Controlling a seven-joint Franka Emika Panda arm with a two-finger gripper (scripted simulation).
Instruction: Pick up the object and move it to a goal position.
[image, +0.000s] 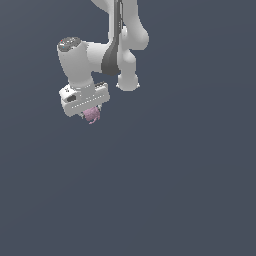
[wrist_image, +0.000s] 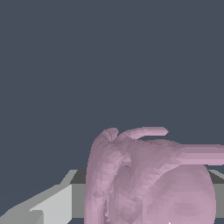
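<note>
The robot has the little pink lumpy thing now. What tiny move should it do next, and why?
Probably keep the fingers closed and start carrying it slowly sideways. The pink object sits right under the white gripper and fills the wrist view, so it looks grasped. No goal marker shows in either view, so which direction to go cannot be told.

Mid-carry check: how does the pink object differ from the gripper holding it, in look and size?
Colour: the object is pale pink-mauve, while the gripper is white with a dark slot.
Shape: the object is lumpy and rounded with thin nubs; the gripper is blocky and flat-faced.
Size: in the exterior view the object is much smaller than the gripper.
Shared: both hang together at the arm's end, the object tucked under the gripper.
</note>
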